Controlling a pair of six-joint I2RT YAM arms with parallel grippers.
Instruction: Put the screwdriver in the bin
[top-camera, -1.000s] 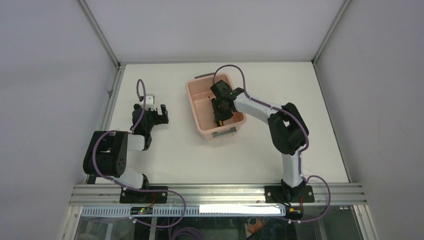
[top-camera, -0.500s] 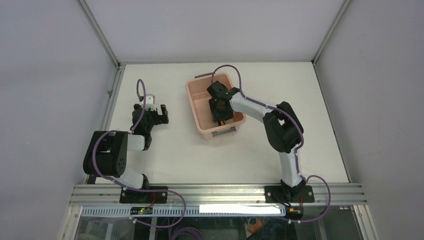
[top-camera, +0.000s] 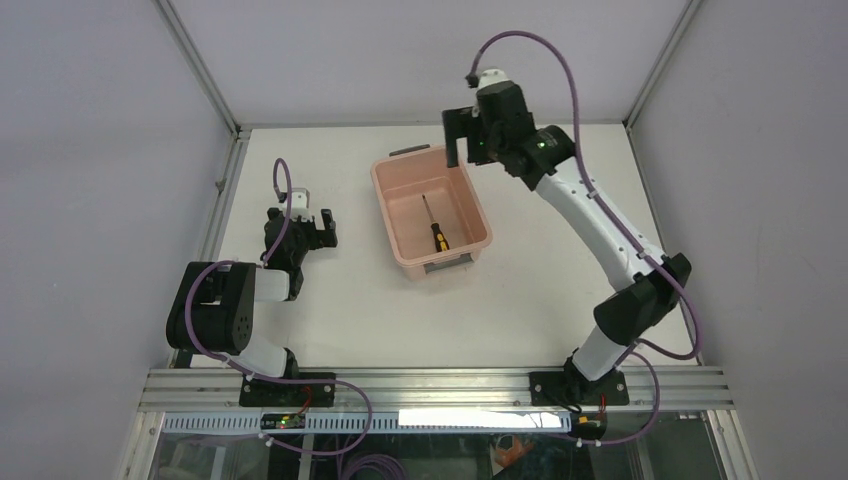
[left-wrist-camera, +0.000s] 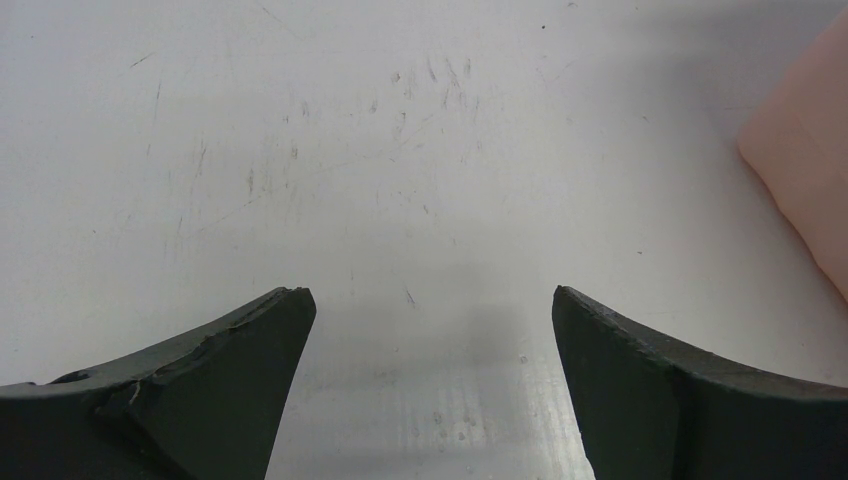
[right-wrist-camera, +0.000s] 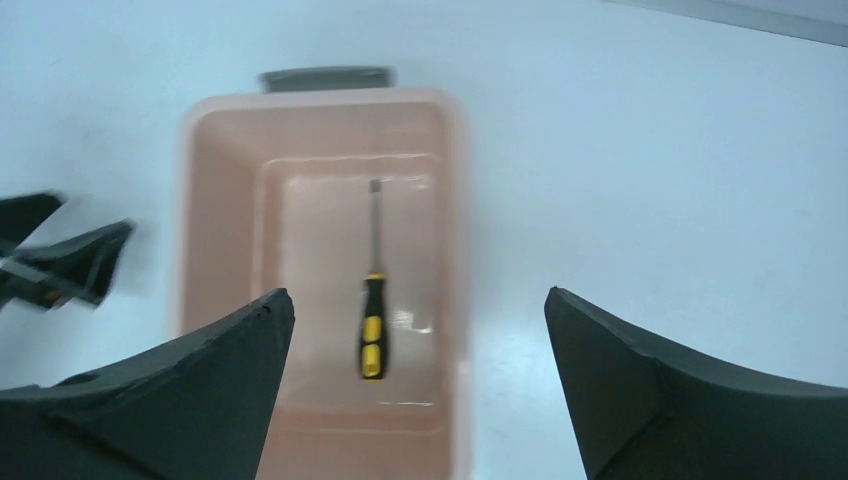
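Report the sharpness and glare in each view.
Top external: sharp and evenly lit. Right wrist: blurred throughout, the screwdriver and bin smeared but recognisable. Left wrist: scratches on the table crisp, with a pale sheen near the bottom edge.

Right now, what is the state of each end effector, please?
Left end effector: open, holding nothing.
Right end effector: open, holding nothing; the slim yellow-and-black screwdriver lies in the salmon-pink plastic bin.

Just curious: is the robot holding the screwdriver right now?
No, the screwdriver lies on the bin's floor below the open right gripper.
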